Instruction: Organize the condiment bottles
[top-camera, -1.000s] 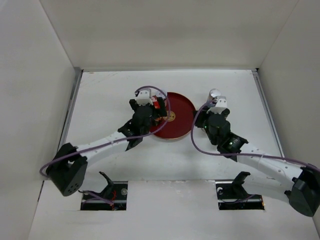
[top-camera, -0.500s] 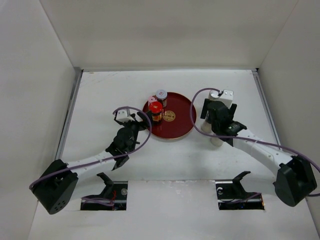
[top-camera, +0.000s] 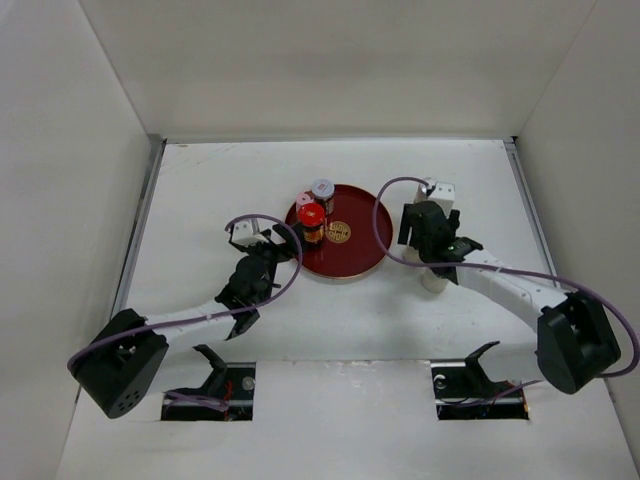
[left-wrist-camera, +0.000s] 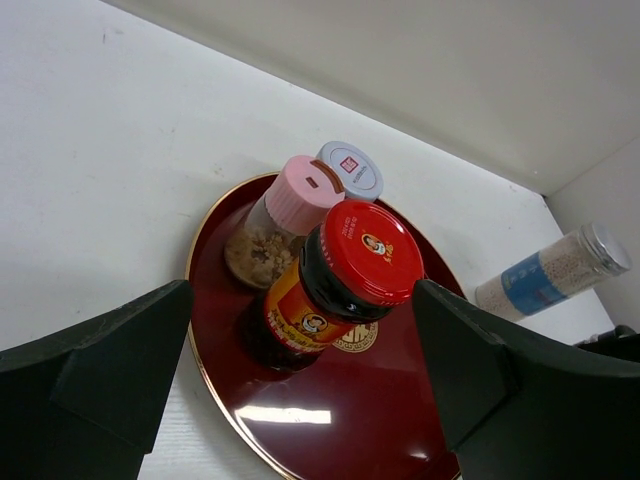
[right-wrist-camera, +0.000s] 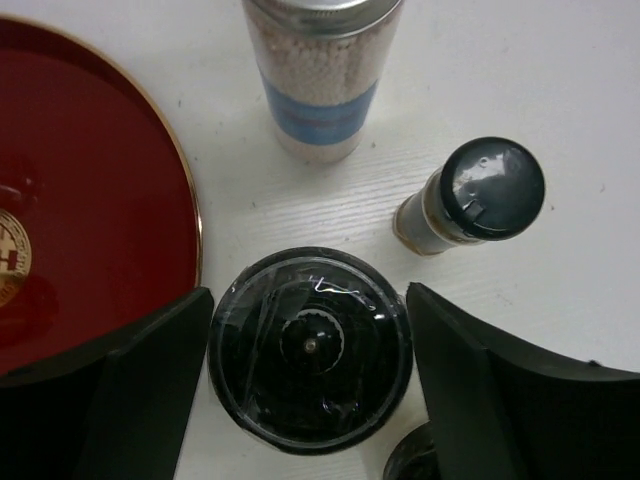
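Observation:
On the round red tray (top-camera: 360, 240) (left-wrist-camera: 330, 420) stand a red-lidded dark jar (top-camera: 311, 215) (left-wrist-camera: 350, 265), a pink-capped shaker (left-wrist-camera: 300, 190) and a silver-lidded jar (left-wrist-camera: 350, 170). My left gripper (top-camera: 275, 250) (left-wrist-camera: 302, 320) is open, just off the tray's left rim and short of the red-lidded jar. My right gripper (top-camera: 428, 240) (right-wrist-camera: 308, 300) points down with a finger close to each side of a black-topped grinder (right-wrist-camera: 310, 350); I cannot tell whether they touch it. Beyond it stand the tall white bottle with a blue band (right-wrist-camera: 320, 90) (left-wrist-camera: 545, 275) and a dark-capped shaker (right-wrist-camera: 480, 195).
A pale bottle (top-camera: 432, 280) stands just nearer than the right gripper; its dark top (right-wrist-camera: 410, 465) shows at the bottom of the right wrist view. White walls enclose the table on three sides. The tray's gold rim (right-wrist-camera: 190, 220) lies left of the grinder.
The left gripper has drawn back from the tray, and the red-lidded jar now stands there free. The right gripper has moved away from the tray's right rim and come down around the black-topped grinder.

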